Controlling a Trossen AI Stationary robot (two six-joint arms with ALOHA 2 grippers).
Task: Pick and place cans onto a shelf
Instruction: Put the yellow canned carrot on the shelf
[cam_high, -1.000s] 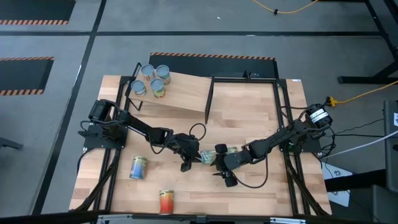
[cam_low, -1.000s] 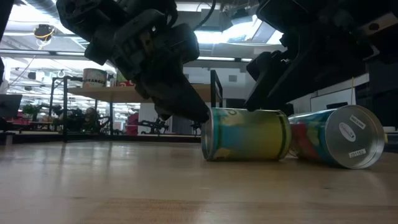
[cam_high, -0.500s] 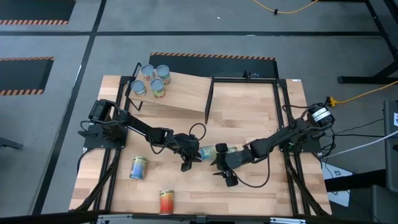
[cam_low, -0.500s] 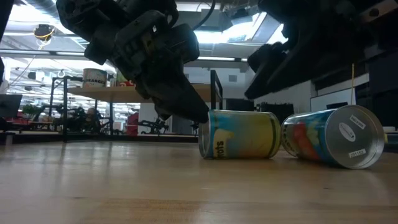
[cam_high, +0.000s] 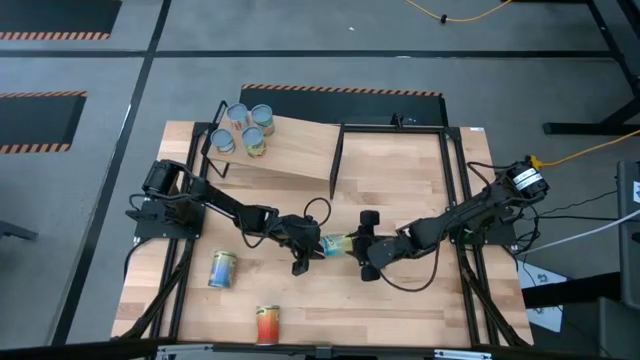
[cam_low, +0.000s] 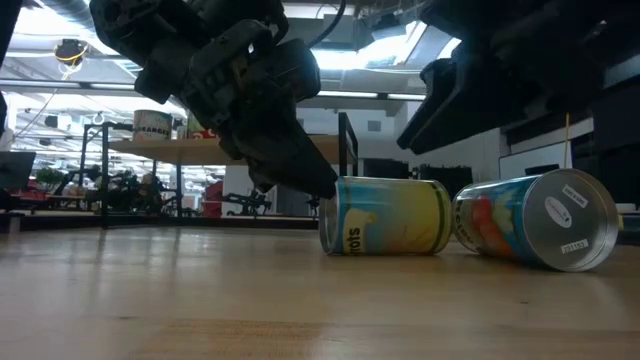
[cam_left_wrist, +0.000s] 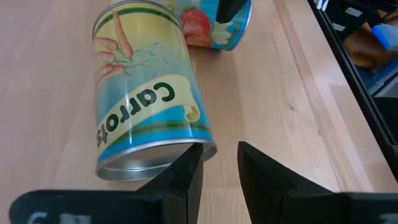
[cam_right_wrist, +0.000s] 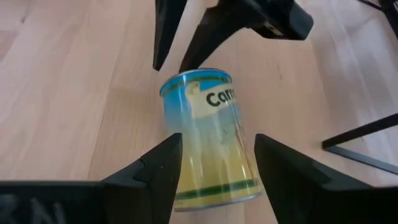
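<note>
We centre on the carrots can, lying on its side on the counter near its middle, well apart from the shelf, where four cans already stand at the raised end. A second fallen can with a blue label lies just beside it. The right tool hangs over the carrots can with its fingers spread to either side of the can's body, not yet closed on it and holding nothing. The left tool sits at the can's open-looking rim end, its fingers parted by a narrow gap and empty; whether one finger touches the rim we cannot tell. In our judgement the chief risk is rolling: a cylinder on its side may slip away if one finger meets it before the other. The two tools are also close together, so a lift by the right could strike the left. Two more cans lie nearer the counter's front edge.
</note>
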